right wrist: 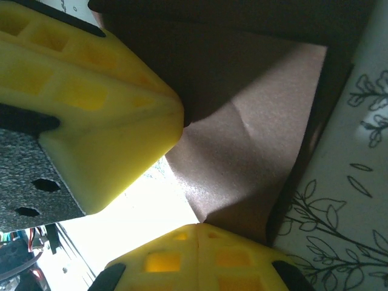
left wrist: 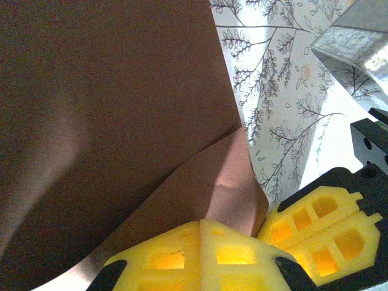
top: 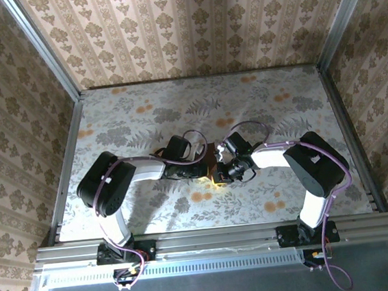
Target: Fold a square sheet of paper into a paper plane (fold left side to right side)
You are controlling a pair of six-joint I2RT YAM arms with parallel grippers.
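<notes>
Fern-printed table [top: 143, 112], patterned wallpaper walls [top: 189, 25]

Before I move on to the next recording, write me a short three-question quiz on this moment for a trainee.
1. True or false: the left gripper and the right gripper both pinch the square sheet of paper with jaws shut.
2. How does the sheet lie? A) flat and unfolded; B) bent and held up between the two grippers; C) crumpled into a ball.
3. Fill in: the table is printed with grey ___ and orange blotches.
Key: 1 true; 2 B; 3 ferns.
</notes>
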